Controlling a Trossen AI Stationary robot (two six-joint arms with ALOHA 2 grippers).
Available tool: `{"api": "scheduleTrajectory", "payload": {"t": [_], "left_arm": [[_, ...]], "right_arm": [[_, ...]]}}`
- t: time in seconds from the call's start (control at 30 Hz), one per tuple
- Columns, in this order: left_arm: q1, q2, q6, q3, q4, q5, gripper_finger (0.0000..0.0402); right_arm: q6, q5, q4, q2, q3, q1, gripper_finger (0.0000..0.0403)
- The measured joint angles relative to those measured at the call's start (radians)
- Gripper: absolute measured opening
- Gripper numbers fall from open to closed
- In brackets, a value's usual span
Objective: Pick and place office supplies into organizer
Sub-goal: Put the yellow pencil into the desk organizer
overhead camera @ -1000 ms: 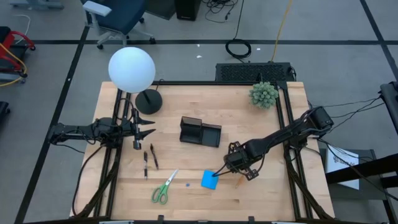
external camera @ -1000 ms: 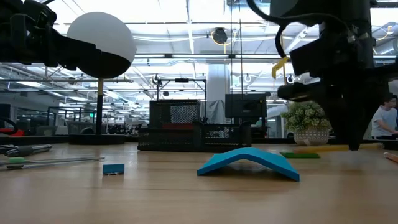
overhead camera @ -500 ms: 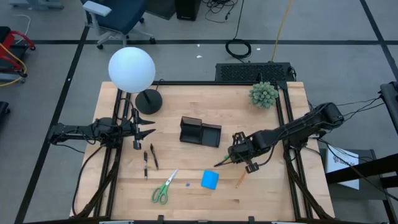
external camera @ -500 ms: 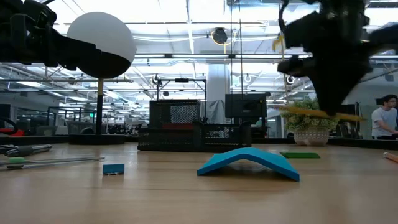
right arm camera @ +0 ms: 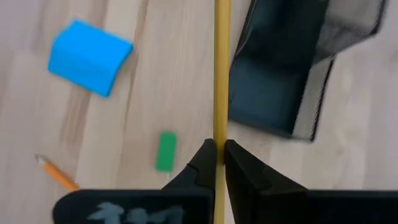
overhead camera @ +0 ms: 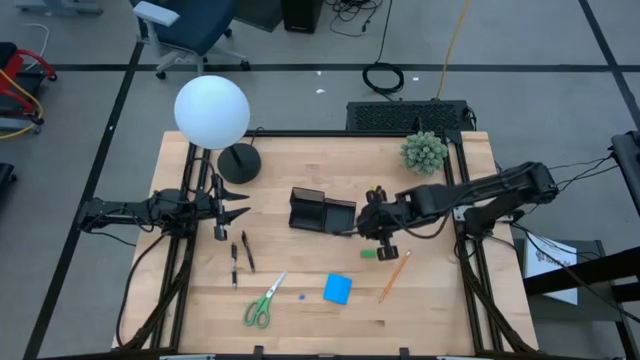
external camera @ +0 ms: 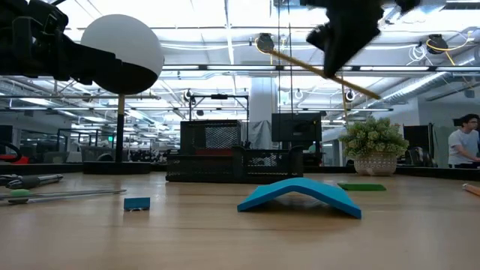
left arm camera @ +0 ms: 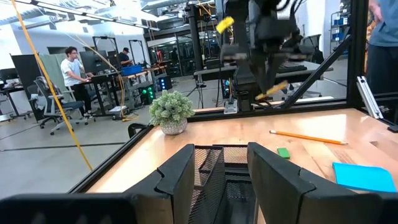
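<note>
My right gripper [overhead camera: 375, 226] hangs above the table just right of the black organizer [overhead camera: 322, 212], shut on an orange-yellow pencil [overhead camera: 352, 233]. In the low view this pencil [external camera: 315, 69] shows high up and tilted. A second pencil [overhead camera: 393, 275], the green eraser [overhead camera: 368, 253], the blue pad [overhead camera: 338, 289], the green-handled scissors [overhead camera: 265, 300] and two dark pens [overhead camera: 240, 256] lie flat on the table. My left gripper [overhead camera: 238, 206] waits open at the table's left, facing the organizer [left arm camera: 217, 168]. My right gripper pinches the pencil's shaft [right arm camera: 221, 127] between its two fingertips [right arm camera: 203, 157], coming from above with the fingers across it. A long part of the pencil sticks out ahead of the fingers, beside the organizer [right arm camera: 292, 74]. It is lifted clear and tilted.
A white globe lamp [overhead camera: 211, 111] with a round black base [overhead camera: 239, 162] stands at the far left. A green spiky plant ball [overhead camera: 424, 152] sits at the far right corner. A small blue piece [overhead camera: 301, 296] lies near the scissors. Bare wood lies along the near edge.
My right gripper has risen from the table beside the blue pad with the pencil in its fingers. It has moved toward the far edge and a little left, up to the organizer's right side. The pencil has gone from table level to high up and turned about.
</note>
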Motion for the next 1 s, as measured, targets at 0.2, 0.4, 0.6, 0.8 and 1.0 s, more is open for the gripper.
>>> {"api": "scheduleTrajectory", "payload": {"t": [0.2, 0.4, 0.6, 0.8, 1.0], "left_arm": [[0.000, 0.000, 0.000, 0.000, 0.000, 0.000, 0.0154], [0.000, 0.000, 0.000, 0.000, 0.000, 0.000, 0.0154], [0.000, 0.000, 0.000, 0.000, 0.000, 0.000, 0.0154], [0.000, 0.000, 0.000, 0.000, 0.000, 0.000, 0.0154], [0.000, 0.000, 0.000, 0.000, 0.000, 0.000, 0.0154]], "right_arm": [[-0.007, 0.001, 0.079, 0.000, 0.077, -0.043, 0.0009], [-0.005, -0.003, 0.244, 0.000, 0.116, -0.092, 0.0009], [-0.008, -0.006, 0.412, 0.000, 0.127, -0.124, 0.0009], [-0.046, -0.048, 0.558, 0.000, 0.127, -0.153, 0.0009], [-0.036, -0.059, 0.672, 0.000, 0.127, -0.176, 0.0009]]}}
